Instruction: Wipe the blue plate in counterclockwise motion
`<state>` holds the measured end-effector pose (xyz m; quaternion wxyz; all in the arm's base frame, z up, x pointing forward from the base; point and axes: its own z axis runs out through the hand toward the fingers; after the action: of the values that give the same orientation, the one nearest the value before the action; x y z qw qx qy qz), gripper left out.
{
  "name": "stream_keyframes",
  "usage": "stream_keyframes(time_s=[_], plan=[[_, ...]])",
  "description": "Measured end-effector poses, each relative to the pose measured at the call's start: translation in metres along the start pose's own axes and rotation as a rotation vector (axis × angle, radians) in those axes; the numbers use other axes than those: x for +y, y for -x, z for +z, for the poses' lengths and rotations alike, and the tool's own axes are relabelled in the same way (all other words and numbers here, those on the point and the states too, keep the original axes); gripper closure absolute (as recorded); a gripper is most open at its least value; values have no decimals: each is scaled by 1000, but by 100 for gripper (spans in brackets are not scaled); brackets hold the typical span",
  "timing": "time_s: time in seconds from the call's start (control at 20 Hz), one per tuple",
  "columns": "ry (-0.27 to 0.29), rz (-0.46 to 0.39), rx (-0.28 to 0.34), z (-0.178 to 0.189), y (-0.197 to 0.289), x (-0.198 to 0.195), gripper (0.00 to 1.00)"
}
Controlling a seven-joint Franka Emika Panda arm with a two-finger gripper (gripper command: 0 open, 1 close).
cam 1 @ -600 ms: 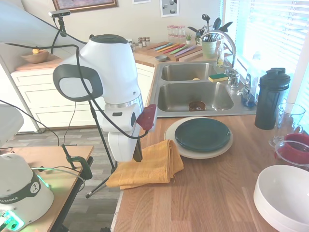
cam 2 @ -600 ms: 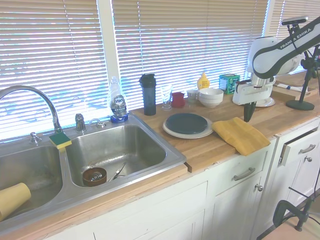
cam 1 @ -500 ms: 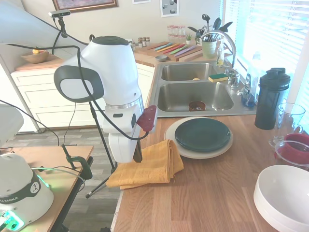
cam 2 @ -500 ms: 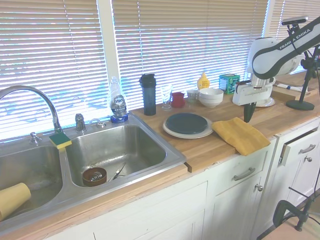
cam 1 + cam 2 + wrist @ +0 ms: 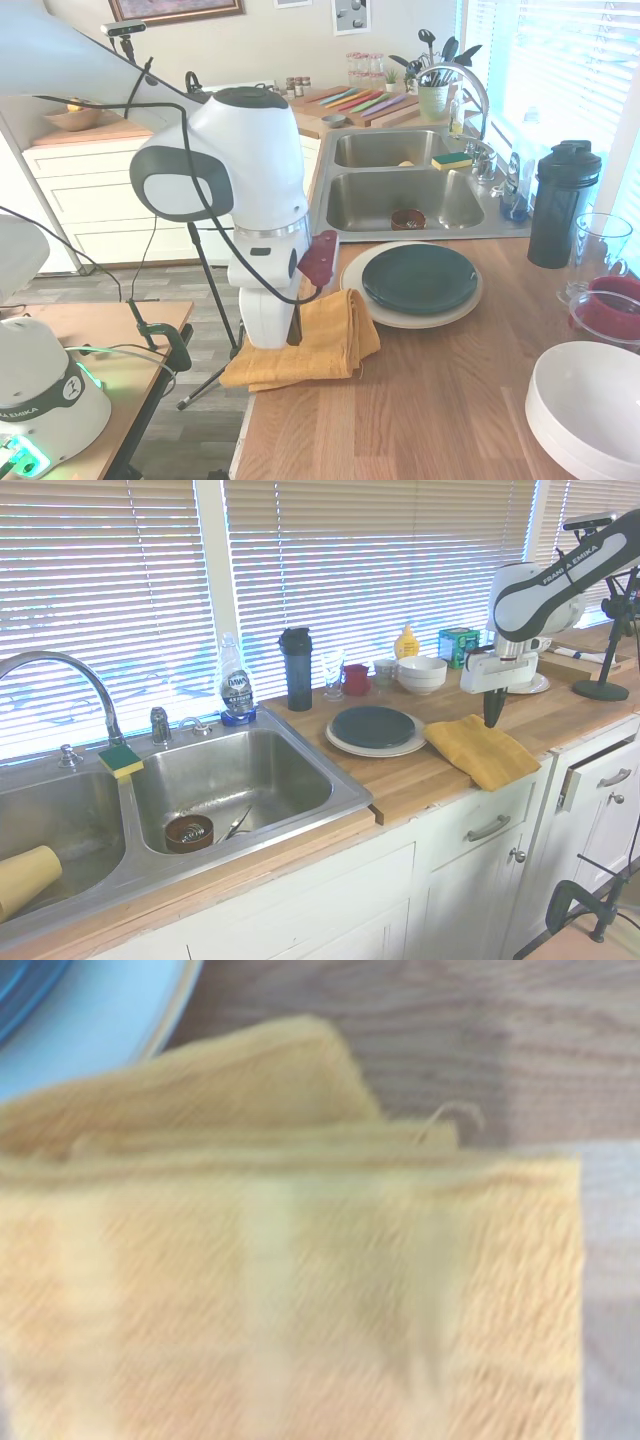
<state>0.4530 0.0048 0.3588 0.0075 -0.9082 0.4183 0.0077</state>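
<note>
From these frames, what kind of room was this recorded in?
A home kitchen: a double steel sink with a faucet is set in a wooden countertop, with dish soap and stacked plates nearby.

A glossy white arm [image 5: 235, 160] with rounded joint housings, a dark grey oval cap, black cables, and "FRANKA EMIKA" lettering along one link.

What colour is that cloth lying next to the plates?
Mustard yellow; the cloth shows best in the wrist view.
</note>
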Motion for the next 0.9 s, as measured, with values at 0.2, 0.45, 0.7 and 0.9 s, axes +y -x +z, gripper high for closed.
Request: stream_keyframes(time_s=[0.2,0.45,0.7,0.9], plan=[[11,14,-28,10,-32,-4,0],[-2,23,-66,22,-60,-2,0],[-13,4,-92,34,-67,-1,0],[-19,-24,-94,40,-62,-8,0]])
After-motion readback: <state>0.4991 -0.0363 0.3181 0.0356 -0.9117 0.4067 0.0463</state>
